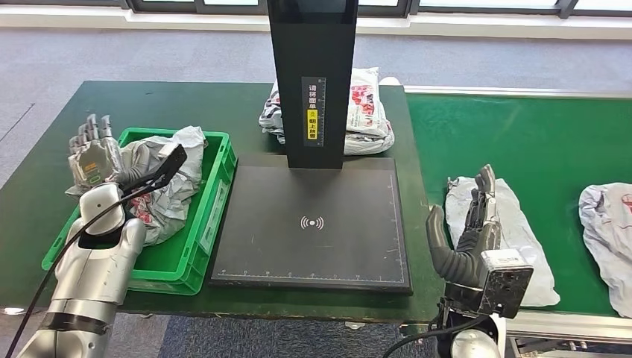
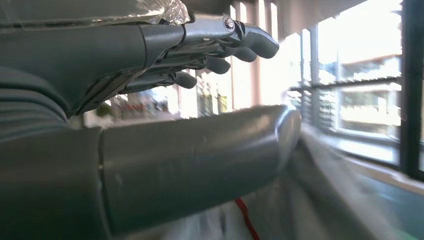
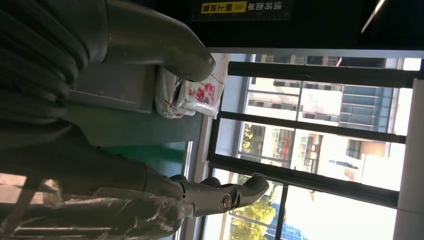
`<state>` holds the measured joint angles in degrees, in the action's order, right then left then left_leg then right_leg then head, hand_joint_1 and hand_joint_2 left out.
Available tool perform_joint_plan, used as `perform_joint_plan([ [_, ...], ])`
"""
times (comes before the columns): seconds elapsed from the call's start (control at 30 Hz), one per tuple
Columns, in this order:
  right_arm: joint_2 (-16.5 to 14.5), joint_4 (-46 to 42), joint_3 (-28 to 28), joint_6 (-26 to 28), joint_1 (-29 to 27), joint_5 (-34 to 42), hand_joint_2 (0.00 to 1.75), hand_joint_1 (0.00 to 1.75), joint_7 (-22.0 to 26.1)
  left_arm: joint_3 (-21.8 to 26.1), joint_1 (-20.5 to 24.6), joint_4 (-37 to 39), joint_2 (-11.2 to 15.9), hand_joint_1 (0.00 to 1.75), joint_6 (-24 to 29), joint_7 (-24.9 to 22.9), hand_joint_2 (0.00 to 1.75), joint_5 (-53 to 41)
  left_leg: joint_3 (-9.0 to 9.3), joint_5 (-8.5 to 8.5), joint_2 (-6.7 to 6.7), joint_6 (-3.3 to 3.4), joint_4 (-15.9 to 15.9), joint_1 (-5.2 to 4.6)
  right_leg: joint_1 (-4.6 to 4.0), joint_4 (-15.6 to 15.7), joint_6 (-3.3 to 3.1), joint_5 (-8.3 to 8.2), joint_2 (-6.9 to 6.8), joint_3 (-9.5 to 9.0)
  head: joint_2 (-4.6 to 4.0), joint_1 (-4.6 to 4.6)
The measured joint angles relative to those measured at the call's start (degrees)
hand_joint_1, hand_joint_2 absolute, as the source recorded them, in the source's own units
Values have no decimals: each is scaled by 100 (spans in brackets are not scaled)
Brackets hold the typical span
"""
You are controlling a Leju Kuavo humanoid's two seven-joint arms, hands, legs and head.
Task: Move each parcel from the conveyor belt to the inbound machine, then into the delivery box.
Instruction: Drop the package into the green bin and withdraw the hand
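Note:
A grey plastic parcel (image 1: 514, 231) lies on the green conveyor belt (image 1: 536, 142) just right of the inbound machine's black scan plate (image 1: 313, 224). My right hand (image 1: 473, 224) is at the parcel's left edge, fingers stretched out and thumb apart, holding nothing. A second grey parcel (image 1: 607, 224) lies at the belt's right edge. The green delivery box (image 1: 212, 216) holds crumpled grey parcels (image 1: 168, 186). My left hand (image 1: 93, 153) hovers over the box's far left corner, fingers straight and empty. In the left wrist view its fingers (image 2: 220, 47) and thumb are apart above grey plastic (image 2: 320, 200).
The machine's black post (image 1: 313, 74) rises at the back of the plate. Behind it lies a white parcel with red print (image 1: 369, 112), which the right wrist view shows as a white bag (image 3: 192, 92). The dark green table (image 1: 112, 104) surrounds the box.

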<state>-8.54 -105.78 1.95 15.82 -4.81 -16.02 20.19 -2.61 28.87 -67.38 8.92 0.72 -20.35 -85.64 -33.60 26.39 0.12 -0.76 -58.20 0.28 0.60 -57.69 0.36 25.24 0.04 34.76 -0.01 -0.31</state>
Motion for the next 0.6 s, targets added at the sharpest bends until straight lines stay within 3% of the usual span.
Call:
perform_joint_plan([
  [0.13, 26, 21, 154, -87, 0, 99, 175, 0, -33, 343, 137, 200, -241, 0, -81, 951, 0, 1035, 2, -1, 2, 0, 0, 0, 0, 0, -1, -1, 2, 0, 1, 0],
  [0.33, 167, 123, 249, -56, -127, 357, 175, 0, 89, 825, 287, 422, -447, 0, -281, 2150, 0, 3320, 3, 0, 3, 0, 0, 0, -1, 0, -2, -2, 4, 0, 1, 1],
  [0.6, 284, 163, 249, 100, -247, 408, 175, 0, -5, 1049, 272, 176, -568, 0, 125, 2659, 0, 5393, 1, 0, 2, -1, 1, 1, -1, 0, -2, -1, 4, 0, 1, 0],
])
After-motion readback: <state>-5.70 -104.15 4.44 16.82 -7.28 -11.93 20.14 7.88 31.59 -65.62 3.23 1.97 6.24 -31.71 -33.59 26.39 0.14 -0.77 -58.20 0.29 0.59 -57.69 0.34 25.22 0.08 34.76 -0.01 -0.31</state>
